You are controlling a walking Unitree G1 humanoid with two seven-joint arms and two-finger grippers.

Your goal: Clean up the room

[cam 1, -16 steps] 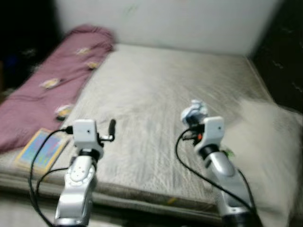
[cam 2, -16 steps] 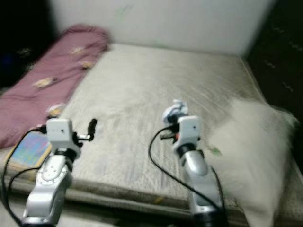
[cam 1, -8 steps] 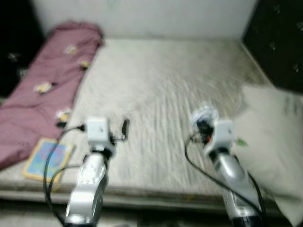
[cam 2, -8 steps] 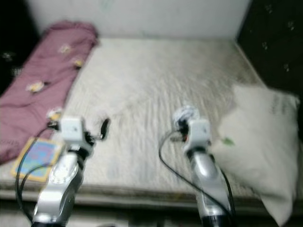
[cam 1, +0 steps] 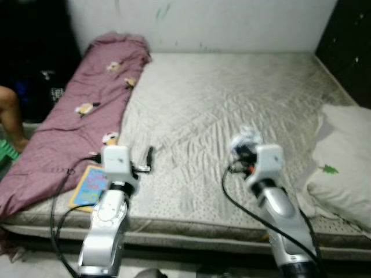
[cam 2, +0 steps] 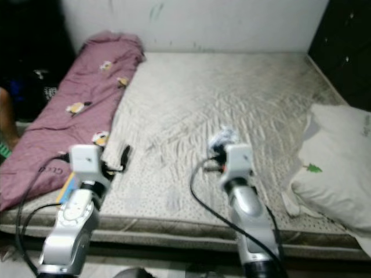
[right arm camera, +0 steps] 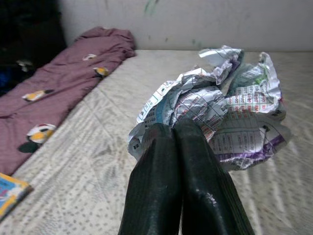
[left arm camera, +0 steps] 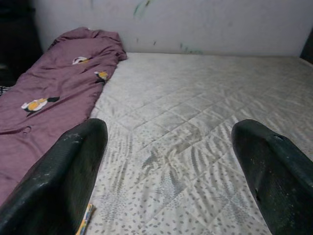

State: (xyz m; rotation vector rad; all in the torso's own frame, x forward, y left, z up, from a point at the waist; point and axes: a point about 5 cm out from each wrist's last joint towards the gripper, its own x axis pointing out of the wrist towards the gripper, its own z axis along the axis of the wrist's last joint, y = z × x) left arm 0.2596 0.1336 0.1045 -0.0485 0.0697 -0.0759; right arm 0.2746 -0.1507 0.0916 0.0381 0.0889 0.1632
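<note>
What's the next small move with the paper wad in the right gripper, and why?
Probably keep the right gripper shut on the crumpled paper and turn from the mattress to look for a bin: the wad is secured, and no bin is visible here. The left gripper is open, free for the book.

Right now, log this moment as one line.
right gripper: shut on crumpled paper, above mattress | left gripper: open, empty | book: at mattress edge beside blanket

Left gripper (left arm camera: 168, 171): fingers (left arm camera: 68, 171) spread wide over quilted mattress (left arm camera: 195, 98). Maroon blanket (left arm camera: 54, 83) alongside; book (left arm camera: 84, 219) corner; white wall (left arm camera: 195, 24) behind.
</note>
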